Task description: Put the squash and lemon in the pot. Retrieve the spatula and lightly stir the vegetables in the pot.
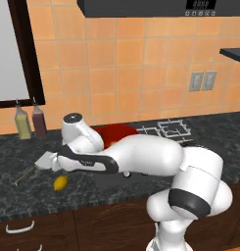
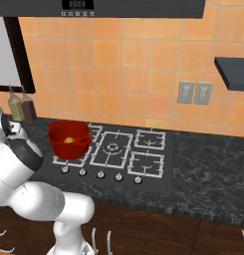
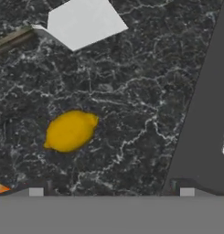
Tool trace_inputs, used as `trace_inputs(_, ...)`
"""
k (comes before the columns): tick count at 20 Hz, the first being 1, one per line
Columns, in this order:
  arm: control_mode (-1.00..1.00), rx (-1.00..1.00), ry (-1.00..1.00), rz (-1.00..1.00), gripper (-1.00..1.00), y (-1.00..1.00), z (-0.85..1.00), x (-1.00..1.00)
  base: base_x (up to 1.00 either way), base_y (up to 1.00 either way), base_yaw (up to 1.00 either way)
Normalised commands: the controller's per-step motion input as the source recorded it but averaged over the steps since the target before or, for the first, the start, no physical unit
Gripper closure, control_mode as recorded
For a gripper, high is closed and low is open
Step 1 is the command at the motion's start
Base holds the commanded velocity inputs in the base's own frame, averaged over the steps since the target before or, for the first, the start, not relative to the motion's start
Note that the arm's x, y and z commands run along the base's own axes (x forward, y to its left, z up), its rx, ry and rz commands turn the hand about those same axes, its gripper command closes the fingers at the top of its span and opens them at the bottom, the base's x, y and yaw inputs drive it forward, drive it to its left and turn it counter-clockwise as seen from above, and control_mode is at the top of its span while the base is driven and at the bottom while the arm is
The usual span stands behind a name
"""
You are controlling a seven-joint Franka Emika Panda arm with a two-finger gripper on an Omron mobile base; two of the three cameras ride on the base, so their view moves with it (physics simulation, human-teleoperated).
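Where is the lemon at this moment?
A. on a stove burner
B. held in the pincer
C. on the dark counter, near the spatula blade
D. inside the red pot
C: the lemon lies on the speckled counter, apart from the spatula blade.

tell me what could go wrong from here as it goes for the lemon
1. The lemon lies off to one side of the open gripper, not between the fingertips; closing from here could miss it or nudge it.
2. It is oval and lies loose on the counter, so a glancing touch may roll it.
3. The spatula lies close by; a sweep could knock its blade.
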Motion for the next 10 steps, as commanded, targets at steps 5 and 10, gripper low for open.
trace_inputs(5,-1.00,0.03,0.29,-0.21,-1.00,0.01,-0.09,0.00,0.00,0.00,0.00)
trace_inputs(10,-1.00,0.02,0.12,-0.33,-1.00,0.45,-0.22,0.01,0.00,0.00,0.00)
